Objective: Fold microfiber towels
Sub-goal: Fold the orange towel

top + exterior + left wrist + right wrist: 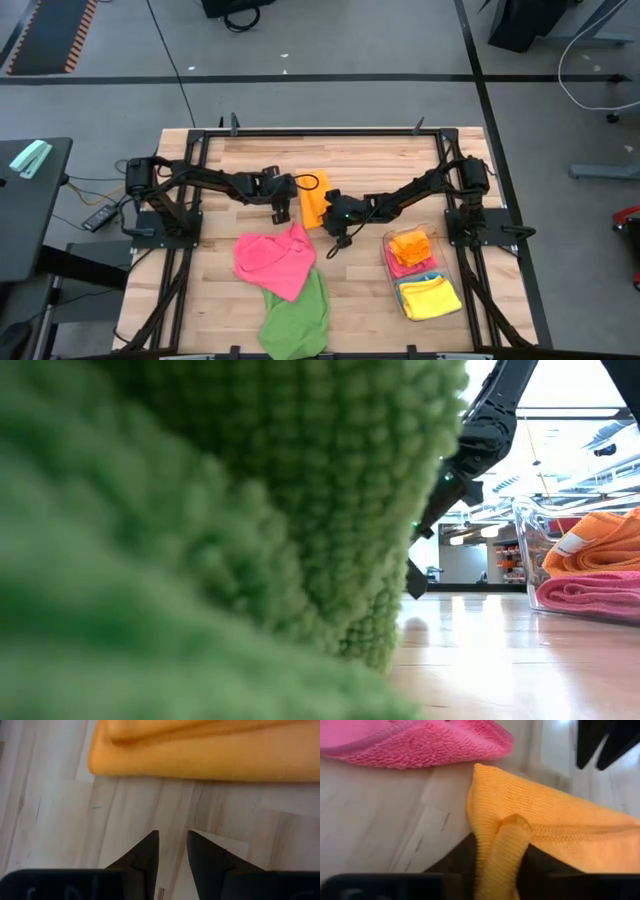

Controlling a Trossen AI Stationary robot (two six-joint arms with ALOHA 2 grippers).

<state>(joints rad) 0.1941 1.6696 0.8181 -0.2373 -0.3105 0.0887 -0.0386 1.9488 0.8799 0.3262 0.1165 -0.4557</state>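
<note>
Gripping a fold of the orange towel [540, 835] between its fingers, the right hand [340, 238] sits at that towel's near corner, likely to carry or flatten it. The left hand [172, 851] hovers just beside the towel's opposite edge, fingers slightly parted and empty. Pink [275, 262] and green [298, 320] towels lie unfolded nearer the worktop [200, 300] front; folded ones fill a clear bin [388, 268].

Orange towel [314, 197] folded at table centre. Pink towel [275, 260] crumpled nearer the front, overlapping green towel [297, 318]. Folded orange, pink, yellow towels [422, 270] stacked at right.
</note>
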